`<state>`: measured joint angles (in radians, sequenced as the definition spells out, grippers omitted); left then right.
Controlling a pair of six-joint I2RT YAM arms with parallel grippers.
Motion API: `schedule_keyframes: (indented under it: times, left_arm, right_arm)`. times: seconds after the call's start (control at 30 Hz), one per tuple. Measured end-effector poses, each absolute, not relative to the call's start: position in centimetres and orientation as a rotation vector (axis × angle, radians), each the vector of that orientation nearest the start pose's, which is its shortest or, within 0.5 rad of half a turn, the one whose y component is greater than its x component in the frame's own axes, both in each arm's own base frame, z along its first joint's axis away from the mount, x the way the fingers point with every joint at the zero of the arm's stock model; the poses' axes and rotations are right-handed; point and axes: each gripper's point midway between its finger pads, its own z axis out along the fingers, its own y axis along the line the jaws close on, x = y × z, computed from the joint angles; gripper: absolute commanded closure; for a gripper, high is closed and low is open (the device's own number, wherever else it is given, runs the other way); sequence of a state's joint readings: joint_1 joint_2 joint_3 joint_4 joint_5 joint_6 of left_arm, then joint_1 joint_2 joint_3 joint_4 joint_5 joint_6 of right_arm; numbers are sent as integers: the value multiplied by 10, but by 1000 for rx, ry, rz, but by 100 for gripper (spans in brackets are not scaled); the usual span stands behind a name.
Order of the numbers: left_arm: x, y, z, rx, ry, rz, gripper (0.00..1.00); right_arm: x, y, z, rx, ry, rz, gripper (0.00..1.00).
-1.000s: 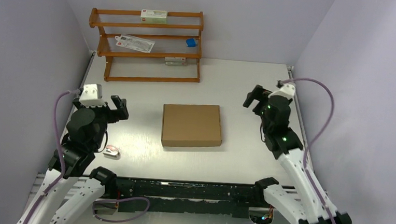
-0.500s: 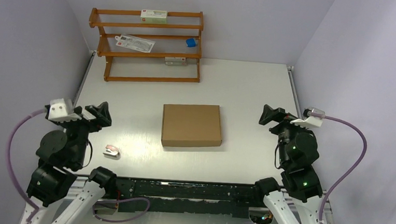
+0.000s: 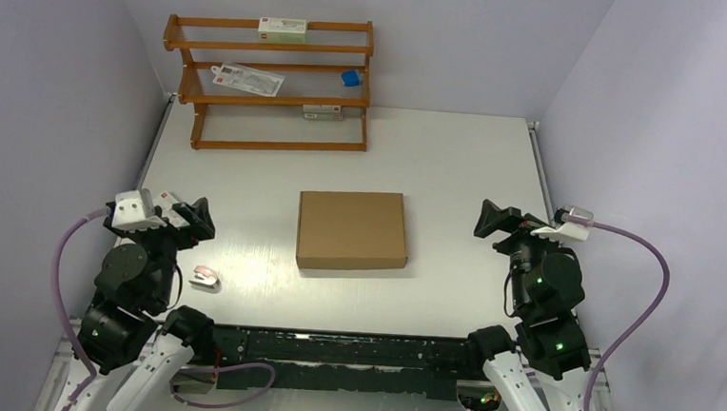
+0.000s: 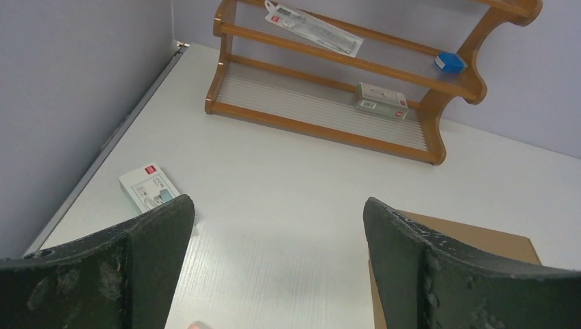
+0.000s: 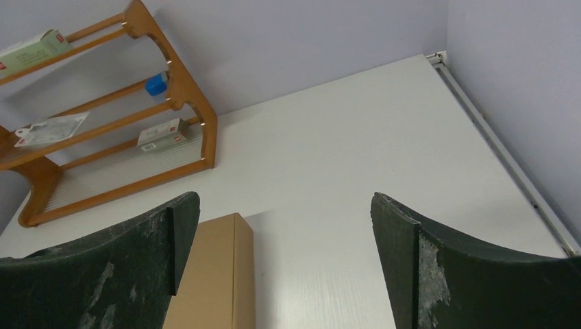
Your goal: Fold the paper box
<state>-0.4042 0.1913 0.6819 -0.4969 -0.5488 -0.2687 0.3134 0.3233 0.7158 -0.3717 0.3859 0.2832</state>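
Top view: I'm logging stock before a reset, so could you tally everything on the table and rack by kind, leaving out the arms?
Cardboard box: 1
Rack: 1
White cartons: 3
Flat packet: 1
Blue block: 1
Small pink-white item: 1
Total: 8

**Rack and small cartons on the white table**

An orange-brown wooden rack [image 3: 267,85] stands at the far left of the table [image 3: 458,154]. A white carton [image 3: 283,31] lies on its top shelf. A flat packet [image 3: 247,79] and a blue block [image 3: 350,77] sit on the middle shelf, and a small carton [image 3: 321,110] on the lowest. A pink-and-white object [image 3: 205,278] lies near the front edge, and a white printed box [image 4: 148,188] by the left edge.
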Motion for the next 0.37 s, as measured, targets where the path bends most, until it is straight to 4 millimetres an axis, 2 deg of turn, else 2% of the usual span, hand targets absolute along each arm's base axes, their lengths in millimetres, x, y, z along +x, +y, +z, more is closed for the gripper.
schedule_keyframes:
  times: [0.37]
  left_arm:
    - [201,0,287,-295,1569,-95,2]
  right_arm:
    - [221,15,312,268,1530,173,0]
